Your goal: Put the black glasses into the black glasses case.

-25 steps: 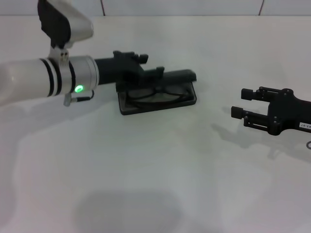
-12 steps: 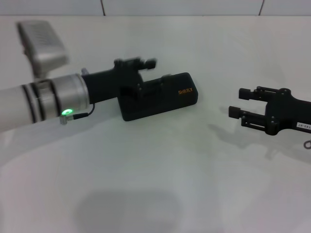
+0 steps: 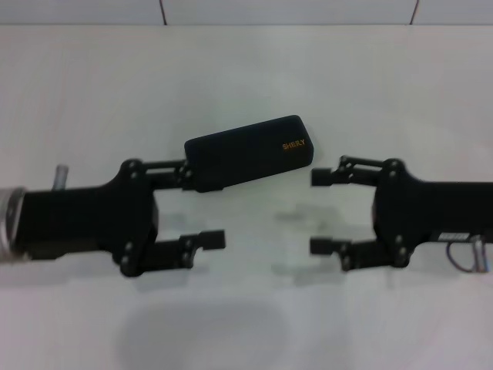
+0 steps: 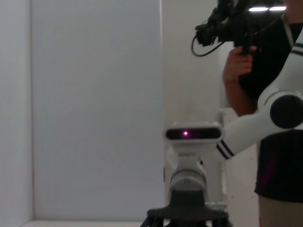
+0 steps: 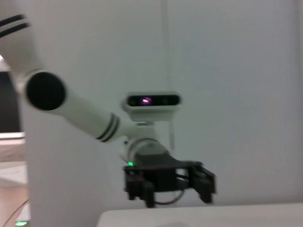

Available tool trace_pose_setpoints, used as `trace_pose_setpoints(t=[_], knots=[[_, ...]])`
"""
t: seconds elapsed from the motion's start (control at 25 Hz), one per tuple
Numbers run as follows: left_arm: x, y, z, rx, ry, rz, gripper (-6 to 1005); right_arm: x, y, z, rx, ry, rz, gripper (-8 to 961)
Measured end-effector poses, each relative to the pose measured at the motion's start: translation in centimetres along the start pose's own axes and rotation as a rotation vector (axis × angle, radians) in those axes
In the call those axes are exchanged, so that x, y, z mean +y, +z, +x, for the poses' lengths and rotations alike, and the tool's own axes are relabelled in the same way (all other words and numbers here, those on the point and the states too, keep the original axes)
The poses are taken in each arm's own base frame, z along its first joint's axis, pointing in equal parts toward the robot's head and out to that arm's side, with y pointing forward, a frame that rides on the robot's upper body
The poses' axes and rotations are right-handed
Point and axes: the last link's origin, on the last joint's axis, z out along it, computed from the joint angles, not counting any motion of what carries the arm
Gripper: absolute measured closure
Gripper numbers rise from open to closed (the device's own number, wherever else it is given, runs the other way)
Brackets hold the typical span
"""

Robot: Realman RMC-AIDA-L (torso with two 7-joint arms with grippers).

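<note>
The black glasses case (image 3: 250, 152) lies shut on the white table, its gold lettering facing up. The black glasses are hidden from view. My left gripper (image 3: 203, 206) hovers just in front of the case's left end, open, holding nothing, its far finger close to the case's corner. My right gripper (image 3: 318, 212) faces it from the right, open and holding nothing, a short way off the case's right end. The right wrist view shows the left gripper (image 5: 173, 193) from the front, with its fingers spread.
White table (image 3: 246, 308) with a tiled wall behind. In the left wrist view my white right arm (image 4: 265, 113) appears, with a person (image 4: 279, 156) holding a camera rig beside them.
The case's lid went from open, with the glasses inside, to shut. My left gripper drew back from the case towards the front. My right gripper moved left, closer to the middle.
</note>
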Motion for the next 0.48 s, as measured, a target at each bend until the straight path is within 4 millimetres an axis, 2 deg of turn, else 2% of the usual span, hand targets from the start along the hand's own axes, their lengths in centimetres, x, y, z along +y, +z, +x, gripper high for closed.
trace_pose_setpoints(t=[0.12, 0.4, 0.48], knots=[[1.0, -0.8, -0.8, -0.001, -0.013, 0.033, 377, 0.5, 1.0, 0.1, -0.005, -0.051, -0.055, 148], [1.6, -0.7, -1.1, 0.026, -0.048, 0.056, 369, 0.9, 1.7, 0.0, -0.032, -0.1, -0.071, 153], [1.7, -0.5, -1.2, 0.032, -0.048, 0.056, 313, 0.9, 1.7, 0.1, -0.034, -0.097, -0.067, 153]])
